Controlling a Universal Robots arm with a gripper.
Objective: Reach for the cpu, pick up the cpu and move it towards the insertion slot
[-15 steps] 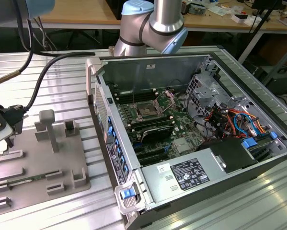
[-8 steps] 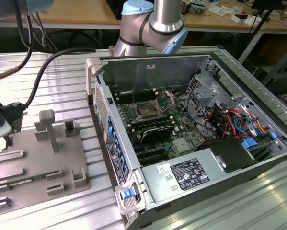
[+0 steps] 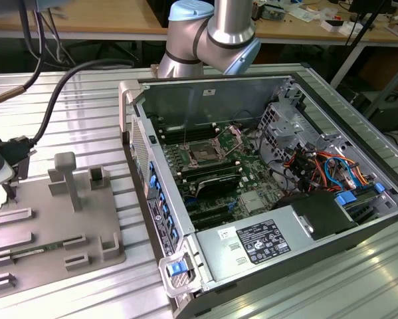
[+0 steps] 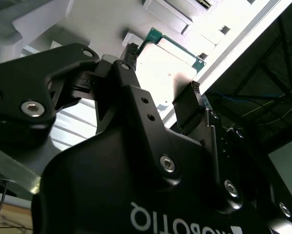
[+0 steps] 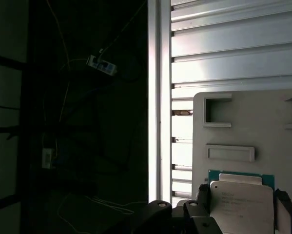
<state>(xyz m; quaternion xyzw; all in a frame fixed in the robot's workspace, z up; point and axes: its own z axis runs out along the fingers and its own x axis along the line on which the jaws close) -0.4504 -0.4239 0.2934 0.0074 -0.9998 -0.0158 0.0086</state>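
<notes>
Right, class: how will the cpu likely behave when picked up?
Probably stiff: the cpu is a flat metal-topped square on green board. Likely slippery, as its top shines. Being thin, it offers little edge, so it might tilt.

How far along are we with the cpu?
Reach looks done: the gripper is at the cpu, over the grey plate. It is gripped and lifted. Left: the cpu is not yet at the slot inside the open case.

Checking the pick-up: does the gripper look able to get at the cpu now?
Yes: the gripper is right at the cpu, over the grey fixture plate, with nothing between them.
</notes>
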